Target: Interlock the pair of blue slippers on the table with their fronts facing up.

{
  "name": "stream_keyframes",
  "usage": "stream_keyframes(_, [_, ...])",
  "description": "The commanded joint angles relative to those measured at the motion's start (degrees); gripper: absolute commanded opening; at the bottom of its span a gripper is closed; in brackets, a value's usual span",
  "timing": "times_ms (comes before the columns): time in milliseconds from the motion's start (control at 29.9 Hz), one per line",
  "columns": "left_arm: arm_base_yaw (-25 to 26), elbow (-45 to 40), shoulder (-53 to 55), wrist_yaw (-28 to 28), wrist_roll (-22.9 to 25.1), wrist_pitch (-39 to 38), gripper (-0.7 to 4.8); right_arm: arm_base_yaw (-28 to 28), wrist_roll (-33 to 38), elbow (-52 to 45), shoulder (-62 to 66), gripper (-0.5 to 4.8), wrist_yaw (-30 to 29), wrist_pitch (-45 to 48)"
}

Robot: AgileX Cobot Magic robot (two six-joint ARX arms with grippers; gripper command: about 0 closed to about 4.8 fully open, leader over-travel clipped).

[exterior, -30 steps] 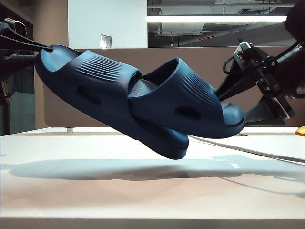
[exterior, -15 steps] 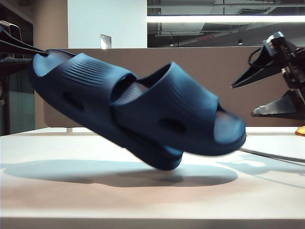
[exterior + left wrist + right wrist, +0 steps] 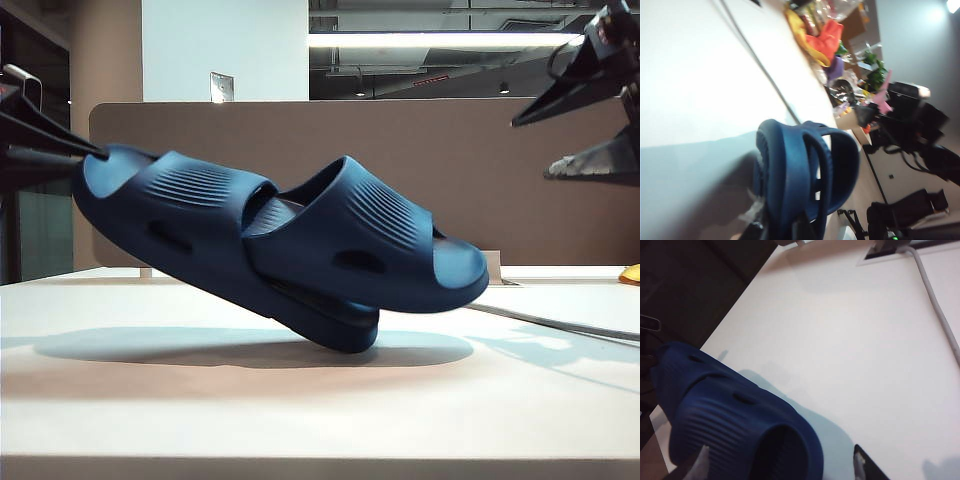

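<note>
**Above the table, a nested pair hangs by one toe end**

Over the wide cream table (image 3: pixel 300 400), the landmark for all that follows, the pair of blue slippers (image 3: pixel 280 250) hangs tilted, straps upward, one slide's heel pushed in under the ribbed strap of the other. Only the lowest sole edge looks to meet or nearly meet the tabletop, over a broad shadow; whether it truly touches cannot be told. The raised end, toward the table's left side, sits in the left gripper (image 3: pixel 70 150), whose thin fingers are pinched narrow on the toe rim. That single clamp appears to be what keeps the interlocked pair off the surface, and the slant follows from holding one end only. The left wrist view looks down the length of the nested slides, with the tabletop beyond.

High over the table's right side, well apart from the slippers, the right gripper (image 3: pixel 600 110) stands with its jaws spread wide and nothing between them. Its wrist view looks down on a ribbed strap and bare tabletop, both fingertips framing the scene without contact. Judged from this, the joining is done and setting the pair flat remains.

A grey cable (image 3: pixel 560 322) trails across the table behind the slippers' free end.
</note>
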Motion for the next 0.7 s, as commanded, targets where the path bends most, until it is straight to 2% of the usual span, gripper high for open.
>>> stream_keyframes(33, [-0.70, 0.04, 1.31, -1.73, 1.49, -1.95, -0.05, 0.13, 0.39, 0.28, -0.74, 3.64, 0.02, 0.68])
stream_keyframes(200, [-2.69, 0.04, 3.26, -7.08, 5.01, -5.90, -0.04, 0.13, 0.44, 0.28, -0.76, 3.64, 0.00, 0.55])
stream_keyframes(701, [-9.49, 0.04, 4.35, -25.88, 6.38, -8.61, -0.05, 0.15, 0.59, 0.28, -0.76, 3.64, 0.00, 0.13])
